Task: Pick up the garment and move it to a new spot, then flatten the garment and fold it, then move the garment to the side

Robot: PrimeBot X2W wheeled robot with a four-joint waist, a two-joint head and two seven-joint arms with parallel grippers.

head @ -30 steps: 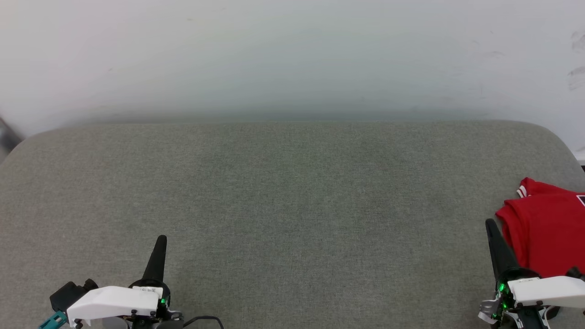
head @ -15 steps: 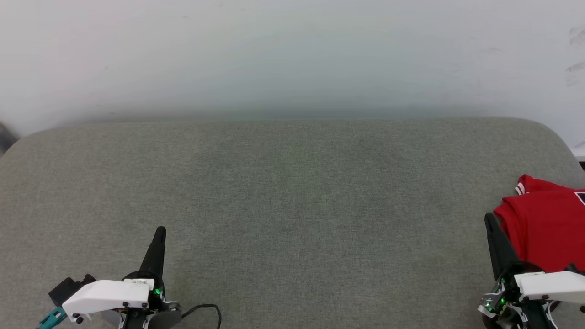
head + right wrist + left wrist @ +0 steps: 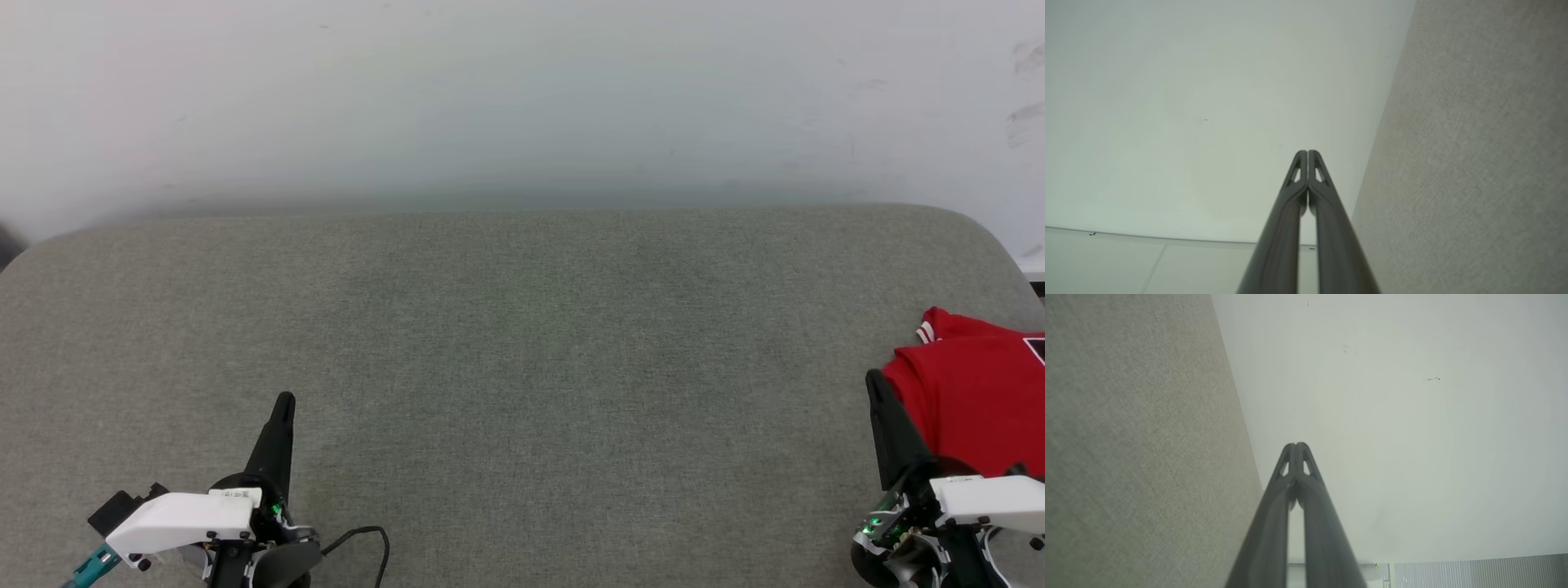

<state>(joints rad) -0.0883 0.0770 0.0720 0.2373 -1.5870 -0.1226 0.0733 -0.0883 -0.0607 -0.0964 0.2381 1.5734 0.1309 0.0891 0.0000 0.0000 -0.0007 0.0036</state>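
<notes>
A red garment (image 3: 971,408) lies on the grey counter (image 3: 522,343), just to the right of the right tool (image 3: 873,380), partly out of frame. The right tool and the left tool (image 3: 283,402) are each pressed together, empty. Light, limp cloth, probably folded over; pinch the edge nearest the right tool

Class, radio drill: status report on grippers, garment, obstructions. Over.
Left gripper shut, empty. Right gripper shut, beside garment. Garment lying far right on grey surface, ungripped.

Soft even light, perhaps slight blur
</notes>
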